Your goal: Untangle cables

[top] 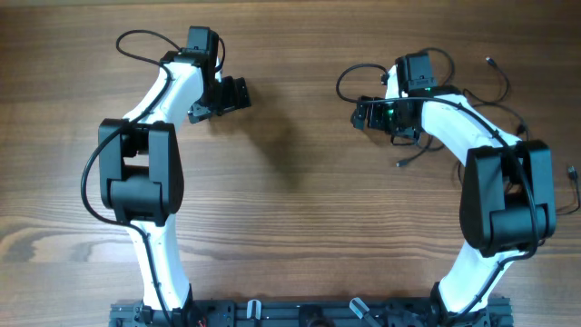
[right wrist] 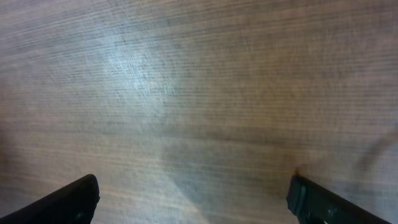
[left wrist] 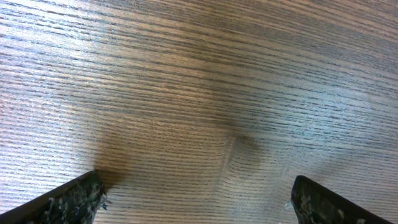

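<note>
Left end effector (top: 229, 96), at 10 o'clock on the wooden worktop (top: 300, 236): jaws spread wide, nothing between them, bare wood beneath. Right end effector (top: 365, 114), at 2 o'clock: jaws equally wide, holding nothing. The thin black cables (top: 410, 159) lie loose at 2 to 3 o'clock around the right arm (top: 499, 182), gripped by neither end effector.
</note>
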